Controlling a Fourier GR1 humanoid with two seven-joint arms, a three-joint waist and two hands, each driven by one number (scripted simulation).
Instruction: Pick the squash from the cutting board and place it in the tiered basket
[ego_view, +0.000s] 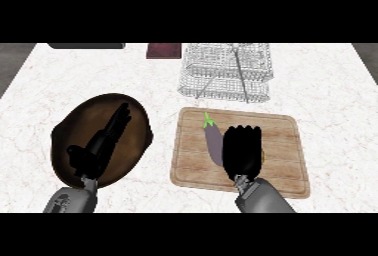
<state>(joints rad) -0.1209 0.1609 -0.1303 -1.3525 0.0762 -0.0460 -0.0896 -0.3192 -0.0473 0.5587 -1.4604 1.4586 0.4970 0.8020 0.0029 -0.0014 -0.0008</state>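
My right hand (242, 150) is over the wooden cutting board (284, 150), its fingers curled downward. Only a yellow sliver of the squash (263, 156) shows at the hand's right edge; the hand hides the rest. A purple eggplant (212, 142) with a green stem lies on the board, touching the hand's left side. The wire tiered basket (229, 72) stands behind the board, at the far middle of the counter. My left hand (103, 140) is at the left with straight fingers, above a dark brown bowl (77, 125).
A dark red block (164, 50) lies at the far edge, left of the basket, and a black object (86, 45) sits at the far left. White marble counter (332, 100) shows to the right of the board and the basket.
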